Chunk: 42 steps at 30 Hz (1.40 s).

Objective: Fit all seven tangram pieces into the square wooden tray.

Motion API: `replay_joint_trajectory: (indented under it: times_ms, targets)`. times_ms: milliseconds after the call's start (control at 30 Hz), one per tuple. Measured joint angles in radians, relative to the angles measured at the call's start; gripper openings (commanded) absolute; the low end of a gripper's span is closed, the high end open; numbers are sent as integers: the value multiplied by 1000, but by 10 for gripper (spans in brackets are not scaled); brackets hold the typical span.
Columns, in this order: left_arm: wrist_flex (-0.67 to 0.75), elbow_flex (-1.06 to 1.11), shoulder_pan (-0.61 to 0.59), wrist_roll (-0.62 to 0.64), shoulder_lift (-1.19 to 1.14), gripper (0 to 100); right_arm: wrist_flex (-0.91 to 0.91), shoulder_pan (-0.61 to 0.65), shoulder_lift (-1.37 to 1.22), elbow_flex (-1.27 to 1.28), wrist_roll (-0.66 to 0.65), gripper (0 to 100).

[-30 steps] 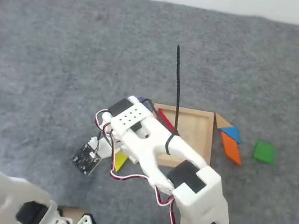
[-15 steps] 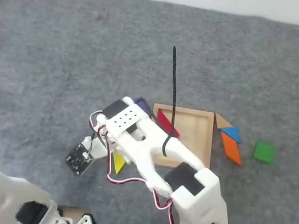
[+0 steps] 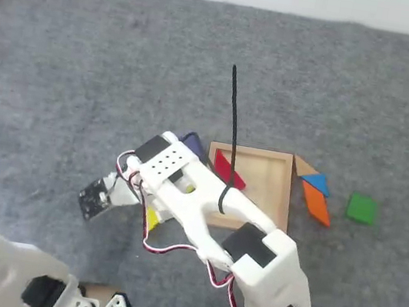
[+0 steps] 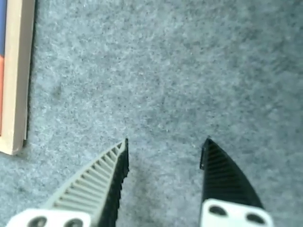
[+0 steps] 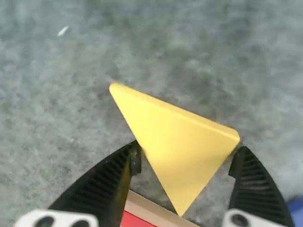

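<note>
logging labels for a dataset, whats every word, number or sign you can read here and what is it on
None can be read: no print shows on the tray, the yellow triangle, the green piece or the right arm.
Any marks on its black board are too small to read.

A yellow triangle (image 5: 175,142); a red piece (image 3: 237,180); pale wooden tray (image 3: 290,190); grey carpet (image 3: 86,65).

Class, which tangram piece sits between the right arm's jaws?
The yellow triangle. The red piece lies in the tray; the orange piece and green square lie on the carpet, away from the jaws.
</note>
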<state>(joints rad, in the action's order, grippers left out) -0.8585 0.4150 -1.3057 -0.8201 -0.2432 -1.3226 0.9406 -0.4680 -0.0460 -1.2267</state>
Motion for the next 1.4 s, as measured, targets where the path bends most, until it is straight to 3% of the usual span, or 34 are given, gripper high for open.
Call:
replay_joint_trajectory:
  times_ms: [267,467,767,1000,1300,1400]
  targets:
    - [3,12,2,-57,0,235,72,0,0,-15,269,336]
    - [3,12,2,-63,2,235,75,0,0,-12,89,488]
    - [3,12,2,-63,2,235,94,-2,-52,0,-21,493]
    - [3,12,2,-63,2,235,51,3,-83,-43,-51,372]
    - [3,12,2,-63,2,235,29,3,-89,-52,-77,364]
    - [3,12,2,-64,2,235,29,3,-89,-52,-77,319]
